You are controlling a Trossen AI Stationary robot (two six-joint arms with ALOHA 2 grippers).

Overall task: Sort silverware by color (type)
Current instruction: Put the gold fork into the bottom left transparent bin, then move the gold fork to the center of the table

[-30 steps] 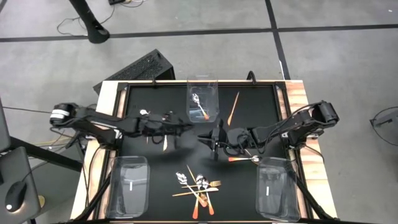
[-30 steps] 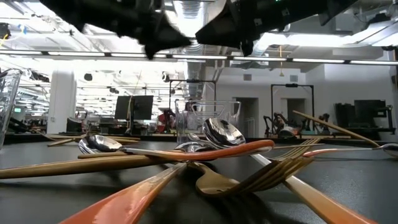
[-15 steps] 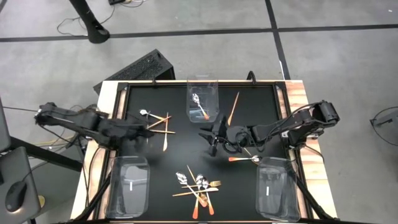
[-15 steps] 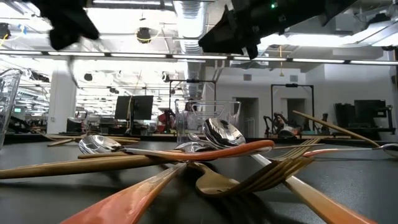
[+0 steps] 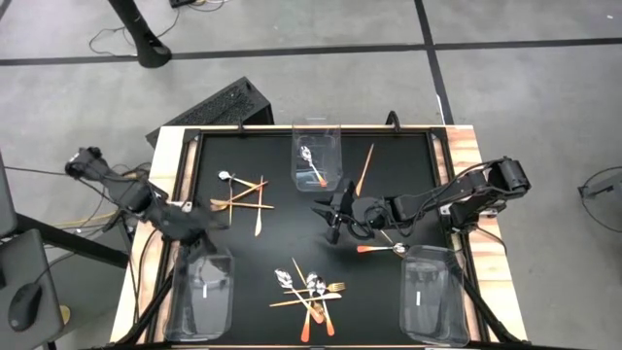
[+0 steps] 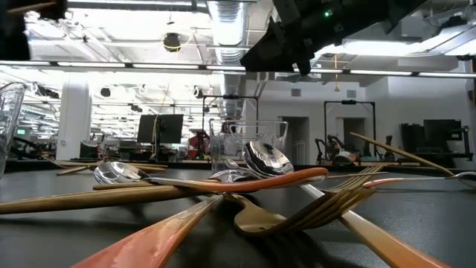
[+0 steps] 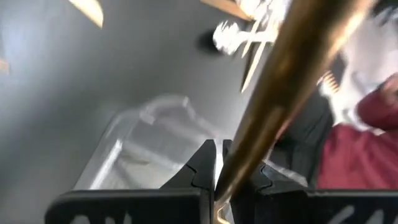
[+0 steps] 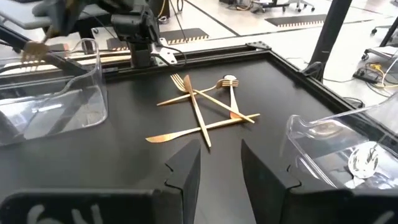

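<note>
My left gripper [image 5: 199, 222] hovers over the far end of the near-left clear bin [image 5: 199, 290], shut on a gold fork [image 7: 280, 81]. The fork's tines [image 8: 34, 51] show in the right wrist view. My right gripper [image 5: 330, 209] is open above the table's middle and touches nothing. Loose silverware lies flat on the black mat: a crossed group of gold pieces and a spoon at far left [image 5: 243, 194], a pile of forks, sticks and orange-handled spoons near the near edge [image 5: 311, 290], one gold stick [image 5: 365, 167], and one spoon [image 5: 381, 249]. My left gripper pinches the gold fork by its handle [image 7: 231, 177] between its two fingers [image 7: 202, 168]. The handle sticks up from between the fingers toward the wrist camera, slanting across them. The fork is lifted clear, above the near-left bin [image 7: 155, 137].
A clear bin at far centre [image 5: 317, 156] holds a spoon with an orange handle. Another clear bin stands at near right [image 5: 432, 292]. The black mat has a raised frame [image 5: 194, 146]. Bare mat lies between the left group and the near pile.
My left gripper has drawn back from the table's middle, beside my right gripper, toward the left and near edges, carrying the gold fork, and now stands over the near-left bin. My right gripper has stayed over the middle.
</note>
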